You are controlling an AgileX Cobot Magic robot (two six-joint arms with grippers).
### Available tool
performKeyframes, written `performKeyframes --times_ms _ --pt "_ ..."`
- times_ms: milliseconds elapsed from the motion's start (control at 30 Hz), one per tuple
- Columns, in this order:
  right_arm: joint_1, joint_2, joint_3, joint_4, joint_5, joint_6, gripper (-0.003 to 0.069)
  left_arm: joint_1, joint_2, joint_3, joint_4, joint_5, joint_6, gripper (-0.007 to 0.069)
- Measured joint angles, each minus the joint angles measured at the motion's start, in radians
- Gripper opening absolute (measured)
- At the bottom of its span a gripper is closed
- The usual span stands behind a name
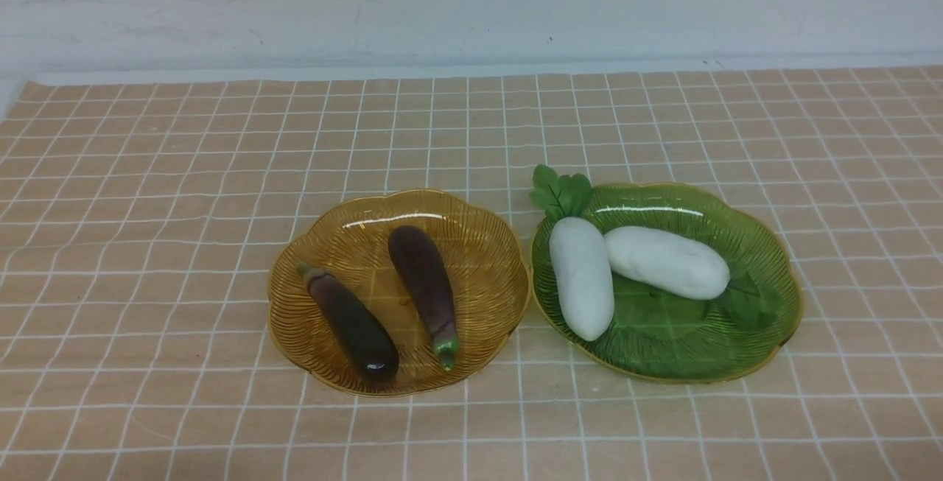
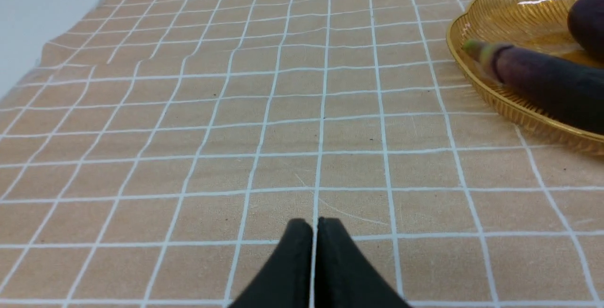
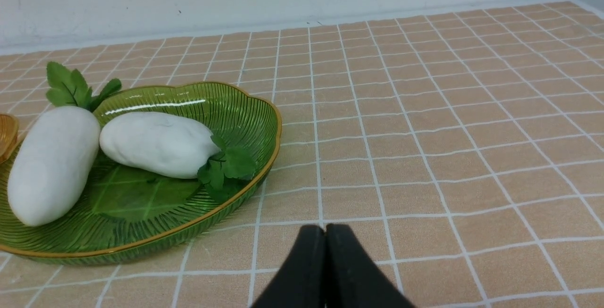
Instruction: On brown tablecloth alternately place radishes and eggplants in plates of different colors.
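Note:
Two dark purple eggplants [image 1: 352, 325] [image 1: 425, 283] lie side by side in the amber plate [image 1: 486, 245] near the middle of the brown tablecloth [image 1: 147, 245]. Right beside it the green plate [image 1: 766, 245] holds two white radishes [image 1: 582, 276] [image 1: 667, 261] with green leaves. Neither arm shows in the front view. In the left wrist view my left gripper [image 2: 314, 225] is shut and empty over bare cloth, the amber plate [image 2: 509, 13] and an eggplant [image 2: 542, 79] off to one side. My right gripper [image 3: 325, 231] is shut and empty beside the green plate [image 3: 255, 105] with its radishes [image 3: 52, 162] [image 3: 155, 143].
A pale wall [image 1: 471, 2] rises behind the table's far edge. The cloth's left border [image 2: 71, 29] shows in the left wrist view, with grey table surface beyond it.

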Motion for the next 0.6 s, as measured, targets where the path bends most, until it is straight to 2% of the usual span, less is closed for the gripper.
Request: performKeyframes --times_ms 167,600 --pt "0.000 0.000 0.000 0.000 0.000 0.000 -0.0015 -0.047 0.000 0.000 0.000 0.000 0.000 -0.0003" --pt "0.000 0.000 0.000 0.000 0.000 -0.001 -0.0015 -0.054 0.000 0.000 0.000 0.000 0.000 -0.0003"
